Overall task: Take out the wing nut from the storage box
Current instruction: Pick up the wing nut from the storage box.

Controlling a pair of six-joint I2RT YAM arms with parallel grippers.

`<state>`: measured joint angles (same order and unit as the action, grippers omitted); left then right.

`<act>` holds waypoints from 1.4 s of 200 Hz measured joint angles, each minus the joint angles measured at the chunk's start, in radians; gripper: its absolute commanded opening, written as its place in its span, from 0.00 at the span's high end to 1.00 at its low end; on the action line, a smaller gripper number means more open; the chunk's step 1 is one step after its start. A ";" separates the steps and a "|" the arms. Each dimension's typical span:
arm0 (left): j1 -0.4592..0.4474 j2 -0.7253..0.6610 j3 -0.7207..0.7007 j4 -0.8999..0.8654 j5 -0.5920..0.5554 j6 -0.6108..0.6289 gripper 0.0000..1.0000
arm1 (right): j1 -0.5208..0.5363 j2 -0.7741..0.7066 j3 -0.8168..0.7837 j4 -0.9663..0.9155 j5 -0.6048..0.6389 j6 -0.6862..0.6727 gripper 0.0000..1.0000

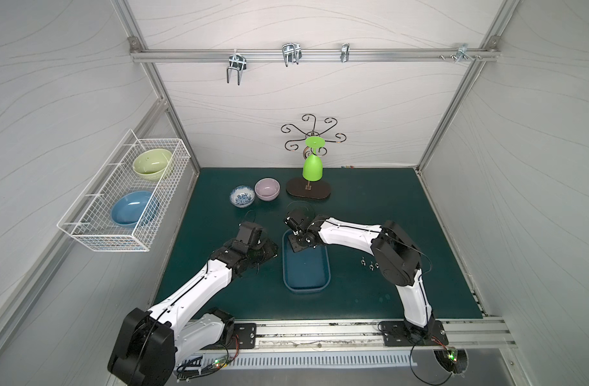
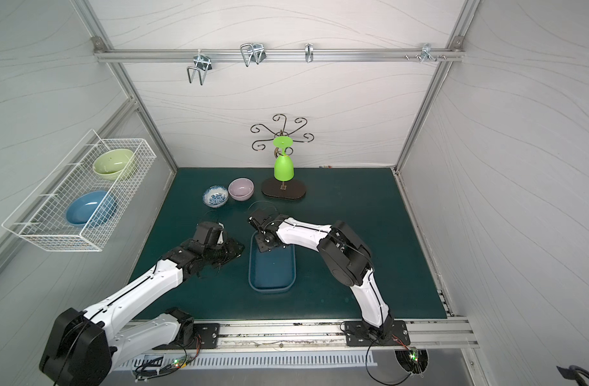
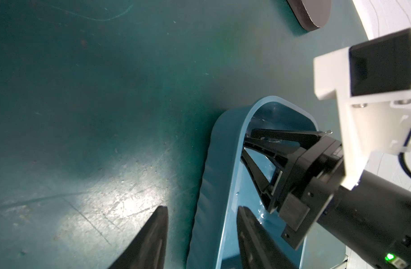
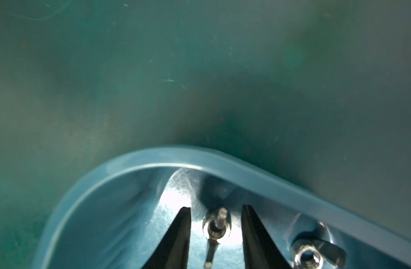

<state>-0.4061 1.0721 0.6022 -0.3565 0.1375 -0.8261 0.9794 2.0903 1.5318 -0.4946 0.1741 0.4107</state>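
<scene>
The right arm (image 1: 346, 234) is angling inward, the right gripper (image 4: 216, 208) pointing down, jaws parted; the left gripper (image 3: 202, 208) is hovering low, jaws likewise parted.

The green mat (image 1: 370, 217) bears the storage box (image 1: 306, 290), patterned bowl (image 1: 242, 196), pink bowl (image 1: 267, 189), stand (image 1: 320, 195) and seemingly wing nuts (image 1: 370, 264).

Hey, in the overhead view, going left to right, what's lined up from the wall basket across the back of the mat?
Wire basket → blue-patterned bowl → pale purple bowl → green glass hanging upside down on the rack.
</scene>
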 measured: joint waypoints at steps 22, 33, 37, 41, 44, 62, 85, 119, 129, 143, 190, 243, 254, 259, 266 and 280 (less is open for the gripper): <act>0.001 0.006 0.000 0.003 0.006 0.000 0.48 | -0.001 0.001 0.000 0.003 0.000 0.000 0.68; 0.002 0.009 0.000 0.005 0.009 0.001 0.48 | -0.001 0.003 0.000 0.005 0.000 0.000 0.69; 0.003 0.009 0.000 0.005 0.009 0.001 0.48 | -0.001 0.003 0.000 0.007 0.000 0.000 0.70; 0.004 0.010 0.000 0.005 0.010 0.002 0.48 | -0.001 0.005 0.000 0.008 0.000 0.000 0.71; 0.004 0.010 0.000 0.005 0.010 0.002 0.48 | -0.001 0.005 0.000 0.008 -0.001 0.000 0.71; 0.005 0.010 0.000 0.005 0.010 0.003 0.48 | -0.001 0.007 -0.002 0.013 -0.002 0.000 0.75; 0.005 0.010 0.000 0.006 0.010 0.003 0.48 | -0.001 0.008 -0.008 0.022 -0.004 0.000 0.81; 0.005 0.010 0.000 0.006 0.009 0.003 0.49 | -0.001 0.009 -0.018 0.032 -0.006 0.000 0.92; 0.005 0.010 0.000 0.006 0.010 0.003 0.49 | -0.001 0.009 -0.019 0.039 -0.005 0.001 0.94; 0.005 0.010 0.000 0.006 0.010 0.003 0.49 | -0.001 0.009 -0.024 0.047 -0.002 0.000 0.96; 0.005 0.010 0.000 0.006 0.013 0.002 0.49 | 0.009 -0.021 -0.074 0.084 0.017 0.003 1.00; 0.004 0.005 0.000 0.008 0.050 -0.010 0.49 | 0.066 -0.122 -0.142 0.031 0.095 0.020 1.00; 0.000 -0.003 0.000 0.008 0.057 -0.012 0.49 | 0.076 -0.178 -0.166 0.014 0.115 0.027 1.00; -0.003 -0.008 0.000 0.008 0.060 -0.013 0.49 | 0.078 -0.204 -0.177 0.005 0.123 0.030 1.00; -0.008 -0.015 0.000 0.008 0.061 -0.013 0.48 | 0.080 -0.245 -0.192 -0.005 0.138 0.034 1.00; -0.027 -0.022 0.008 0.003 0.061 -0.008 0.48 | 0.075 -0.329 -0.224 -0.021 0.169 0.043 1.00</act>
<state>-0.4335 1.0500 0.6102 -0.3538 0.1989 -0.8341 1.0542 1.7615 1.3079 -0.5152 0.3435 0.4538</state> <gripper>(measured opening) 0.516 0.072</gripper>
